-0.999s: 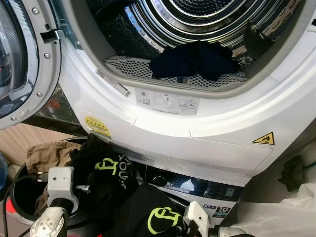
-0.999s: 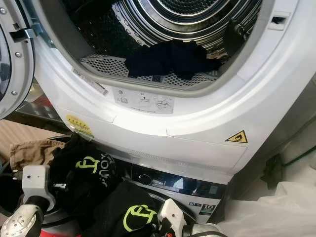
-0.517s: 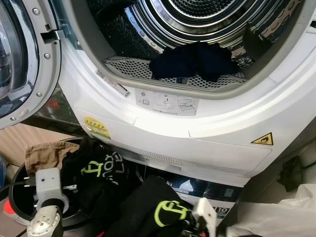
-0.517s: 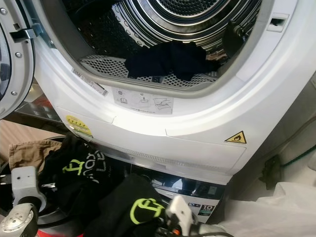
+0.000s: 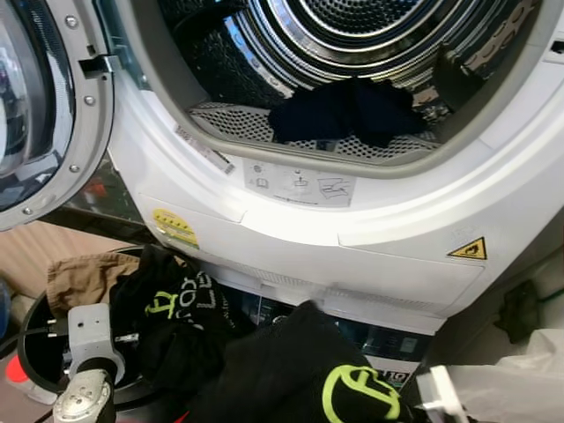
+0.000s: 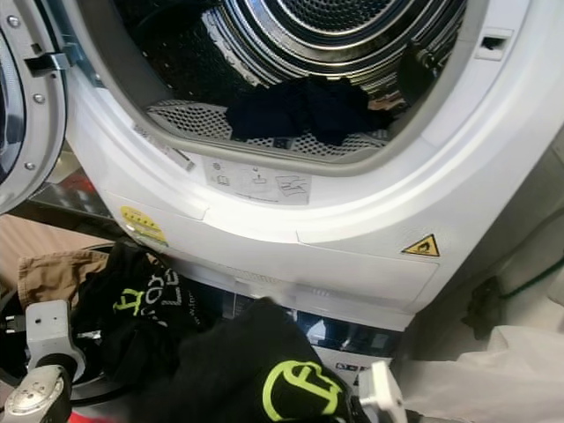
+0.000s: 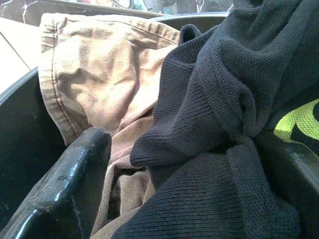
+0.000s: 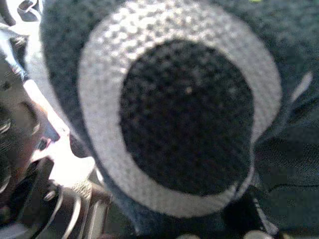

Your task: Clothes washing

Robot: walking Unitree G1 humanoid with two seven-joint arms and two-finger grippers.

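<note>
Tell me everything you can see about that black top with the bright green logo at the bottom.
The black top is a knitted garment, bunched and raised in front of the machine's white lower front. A lime-green circular logo shows on its folds. It runs leftward to a second green-printed part draped over a black basket, lying against tan trousers. The left gripper sits around its knit; the right arm's wrist is beside the raised bunch.

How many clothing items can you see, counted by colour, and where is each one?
Black with lime logo: 2, the black sweater being lifted and the black garment on the basket.
Tan: 1, the tan trousers in the basket.
Dark navy: 1, the navy garment in the drum.
Total: 4.
</note>
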